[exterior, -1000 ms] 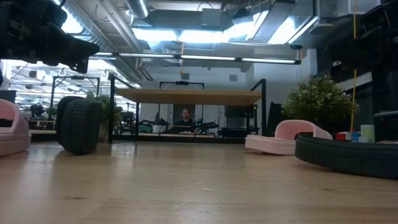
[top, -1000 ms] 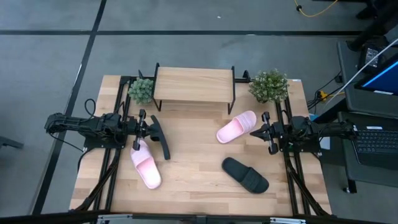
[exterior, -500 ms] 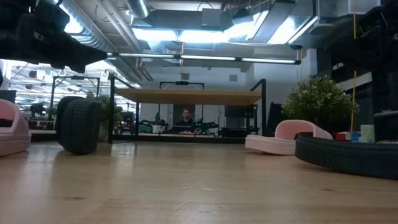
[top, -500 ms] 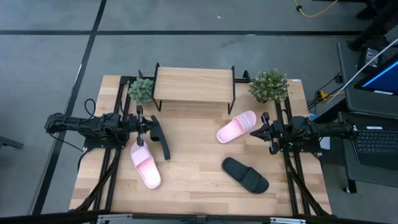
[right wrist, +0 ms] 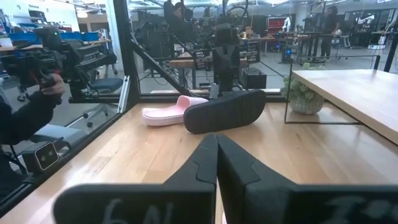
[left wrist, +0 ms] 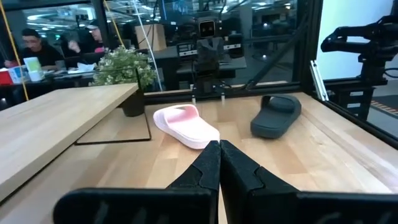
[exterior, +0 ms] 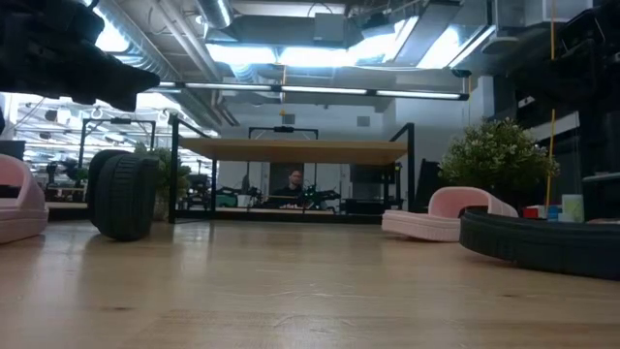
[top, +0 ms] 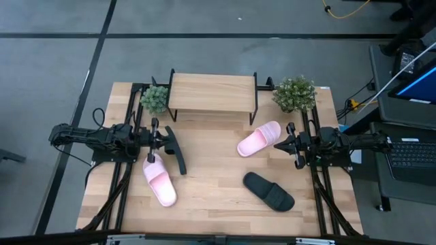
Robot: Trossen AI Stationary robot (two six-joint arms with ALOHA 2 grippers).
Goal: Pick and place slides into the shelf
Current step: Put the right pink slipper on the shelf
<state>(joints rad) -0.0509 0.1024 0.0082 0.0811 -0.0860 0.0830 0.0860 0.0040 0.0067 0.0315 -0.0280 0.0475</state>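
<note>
Two pale pink and two black slides lie on the wooden table. One black slide (top: 176,150) stands on its side edge in front of my left gripper (top: 156,140), which is shut and raised above the table. A pink slide (top: 160,181) lies flat just nearer. The other pink slide (top: 259,138) and the other black slide (top: 270,191) lie flat near my right gripper (top: 289,143), which is shut and touches nothing. The shelf (top: 212,92) stands at the far edge with nothing on or under it (exterior: 291,149).
A small potted plant (top: 155,99) stands at the shelf's left end and a bigger one (top: 294,93) at its right end. Bare tabletop (top: 211,170) lies between the two pairs of slides. People sit in the room beyond the table (left wrist: 31,43).
My left gripper has rocked slightly in place and come back to where it was. The slides and my right gripper have kept still.
</note>
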